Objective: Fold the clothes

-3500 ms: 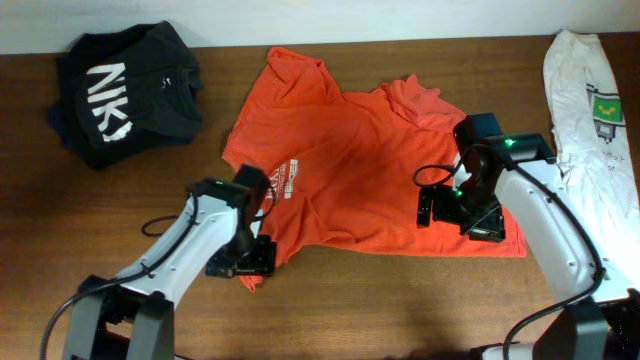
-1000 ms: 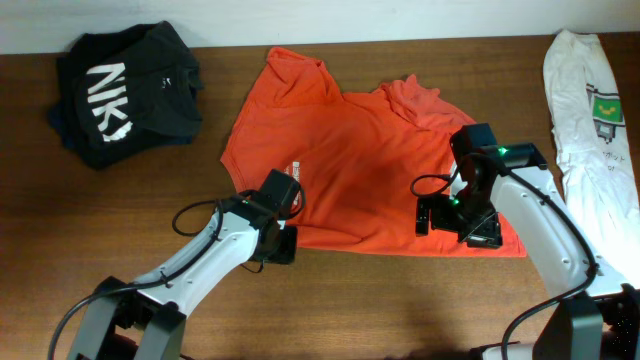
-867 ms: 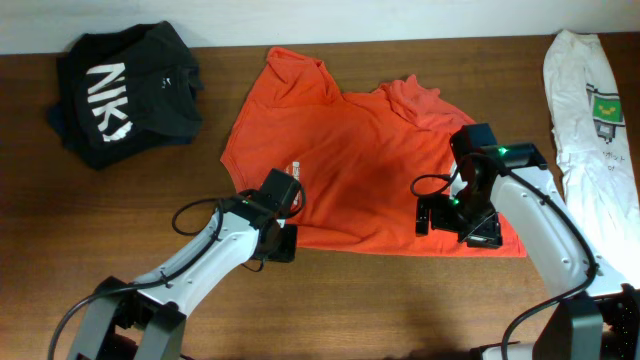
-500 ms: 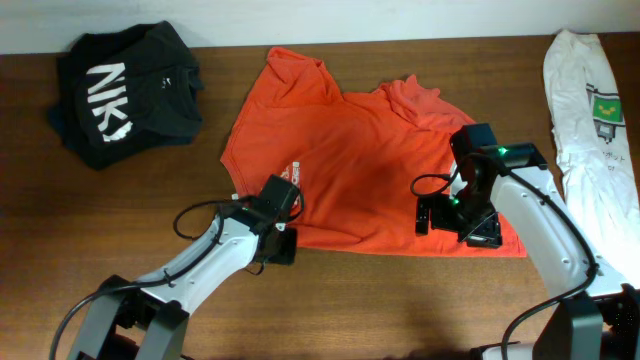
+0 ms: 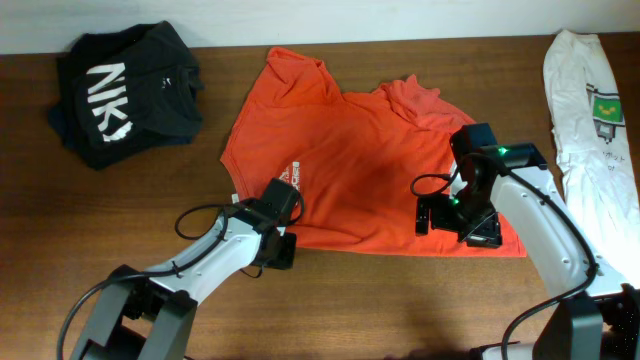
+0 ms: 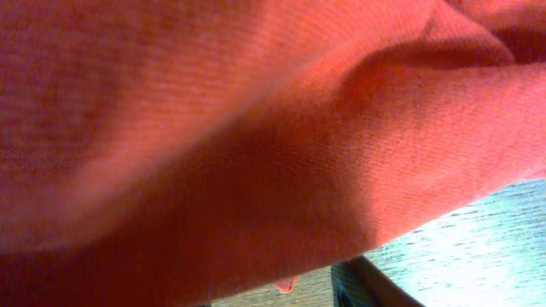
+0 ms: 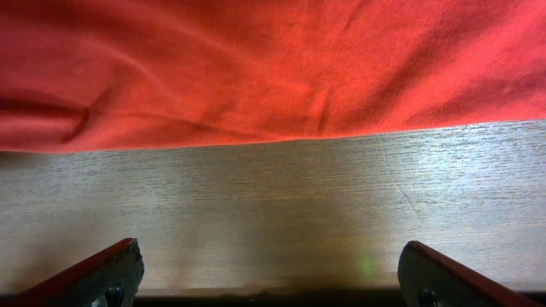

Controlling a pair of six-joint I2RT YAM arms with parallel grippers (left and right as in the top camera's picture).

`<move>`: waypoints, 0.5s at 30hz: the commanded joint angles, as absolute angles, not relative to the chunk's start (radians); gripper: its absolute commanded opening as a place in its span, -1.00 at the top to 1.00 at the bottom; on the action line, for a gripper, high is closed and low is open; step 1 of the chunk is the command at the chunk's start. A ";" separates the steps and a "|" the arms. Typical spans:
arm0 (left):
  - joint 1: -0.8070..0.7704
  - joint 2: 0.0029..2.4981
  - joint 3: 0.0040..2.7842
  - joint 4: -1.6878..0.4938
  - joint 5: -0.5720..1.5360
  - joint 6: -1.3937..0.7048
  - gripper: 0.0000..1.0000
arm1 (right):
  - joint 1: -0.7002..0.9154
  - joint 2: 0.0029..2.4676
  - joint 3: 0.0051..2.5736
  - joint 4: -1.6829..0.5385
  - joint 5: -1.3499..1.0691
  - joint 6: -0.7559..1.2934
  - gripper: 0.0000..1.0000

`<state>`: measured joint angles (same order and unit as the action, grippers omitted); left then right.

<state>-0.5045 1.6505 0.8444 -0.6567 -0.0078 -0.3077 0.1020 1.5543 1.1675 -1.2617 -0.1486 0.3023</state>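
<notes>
Left gripper [image 5: 278,243]: seen from overhead at the lower left hem of the orange T-shirt [image 5: 350,170]; how far it is open, and whether cloth is gripped, cannot be told.
Left wrist view: filled almost wholly by orange knit close to the lens; only a dark sliver of 1 finger [image 6: 368,286] and a patch of table are shown at the lower right.
Right gripper [image 7: 271,286]: spread wide, nothing held; its 2 reddish fingers [image 7: 102,273] are seen at the lower corners with bare wood between them.
Right wrist view: the shirt's hem is shown lying across the top, apart from the fingertips. That gap is not readable from overhead, where this gripper is seen over the shirt's lower right part.
T-shirt: spread in the middle of the table [image 5: 350,300], small white lettering beside the left arm, cloth rumpled at the upper right.
Black garment [image 5: 125,95]: bunched at the far left, large white letters shown.
White garment [image 5: 590,110]: laid lengthwise along the right edge.
</notes>
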 commanded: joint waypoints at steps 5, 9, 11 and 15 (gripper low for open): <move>-0.502 1.680 0.873 -0.669 0.004 -0.300 0.99 | 0.111 1.540 1.163 -1.260 -0.147 0.296 -0.97; -0.502 1.674 0.964 -0.846 0.004 -0.360 0.99 | 0.111 1.540 1.163 -1.260 -0.147 0.296 -0.97; -0.502 1.672 1.017 -0.969 0.010 -0.438 0.99 | 0.111 1.540 1.163 -1.260 -0.147 0.296 -0.97; -0.503 1.660 1.119 -1.186 0.155 -0.466 0.99 | 0.111 1.540 1.163 -1.260 -0.147 0.296 -0.97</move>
<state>-0.5018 1.6733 1.0603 -1.1168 0.0540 -0.4110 0.1020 1.5543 1.1660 -1.2613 -0.1486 0.3019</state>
